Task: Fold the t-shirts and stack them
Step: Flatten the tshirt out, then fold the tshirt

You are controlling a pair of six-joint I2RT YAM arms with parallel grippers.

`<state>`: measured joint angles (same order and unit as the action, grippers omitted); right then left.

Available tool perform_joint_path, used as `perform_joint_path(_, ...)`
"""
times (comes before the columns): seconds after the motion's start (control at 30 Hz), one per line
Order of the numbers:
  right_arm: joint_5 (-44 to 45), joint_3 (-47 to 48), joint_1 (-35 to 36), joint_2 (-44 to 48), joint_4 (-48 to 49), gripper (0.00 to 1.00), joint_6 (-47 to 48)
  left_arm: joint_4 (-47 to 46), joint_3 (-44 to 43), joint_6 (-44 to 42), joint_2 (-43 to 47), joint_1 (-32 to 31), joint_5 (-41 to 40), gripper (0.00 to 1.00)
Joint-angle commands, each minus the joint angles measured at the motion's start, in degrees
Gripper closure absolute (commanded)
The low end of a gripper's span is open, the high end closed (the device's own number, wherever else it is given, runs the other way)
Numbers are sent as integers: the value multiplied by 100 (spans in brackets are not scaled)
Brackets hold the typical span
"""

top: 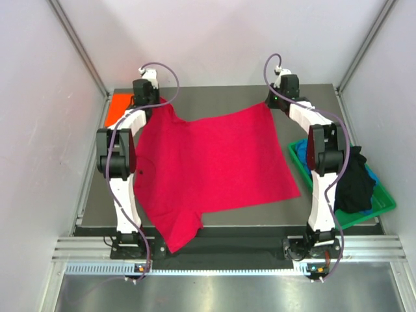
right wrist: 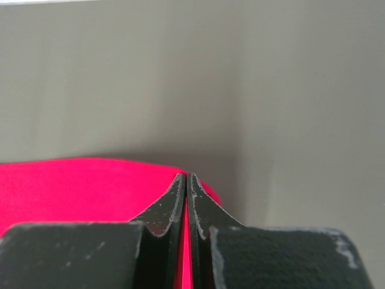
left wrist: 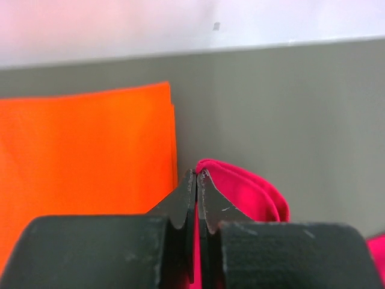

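Left claw (left wrist: 197, 174) and right claw (right wrist: 185, 176) both clenched on the crimson t-shirt's (top: 214, 162) far corners.
My left bites a folded edge and my right a thin corner. The shirt spreads down mid-frame over the tabletop (top: 221, 97), with one sleeve hanging off the near edge. Uneven pulling could slip these shallow pinches, and my left could drag the orange t-shirt (left wrist: 84, 150) just beside it, upper left.

Bare counter (top: 221, 97) runs along the far edge. A red shirt (top: 214, 162) covers the middle, an orange shirt (top: 119, 107) the far-left corner; a bin (top: 301, 158) crowds the right edge.
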<state>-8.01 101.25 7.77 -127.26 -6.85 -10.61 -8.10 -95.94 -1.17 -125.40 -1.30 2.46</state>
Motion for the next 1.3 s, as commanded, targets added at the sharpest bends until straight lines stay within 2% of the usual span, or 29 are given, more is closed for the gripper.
perform_joint_path(0.0, -148, 290, -206, -36, -97, 100, 68, 413, 180, 91, 639, 42, -184, 100)
perform_joint_path(0.17, -271, 71, -223, 131, -123, 100, 322, 1414, 339, 354, 1132, 42, -369, 100)
perform_joint_path(0.37, -218, -570, -223, 588, 132, 100, 797, 2022, 611, 591, 1641, 42, -360, 100)
perform_joint_path(0.6, -236, -931, -223, 966, -211, 100, 1403, 2515, 1182, 1126, 2142, 42, -272, 100)
perform_joint_path(0.77, 228, -1906, -206, 1545, 526, 100, 1624, 3041, 1438, 1409, 2450, 33, -114, 100)
perform_joint_path(0.97, 476, -1855, -206, 1468, 132, 100, 1861, 3358, 1858, 1655, 2907, 33, -184, 100)
perform_joint_path(1.27, 564, -2084, -206, 1573, 105, 100, 1922, 3798, 2360, 1980, 3461, 25, -167, 100)
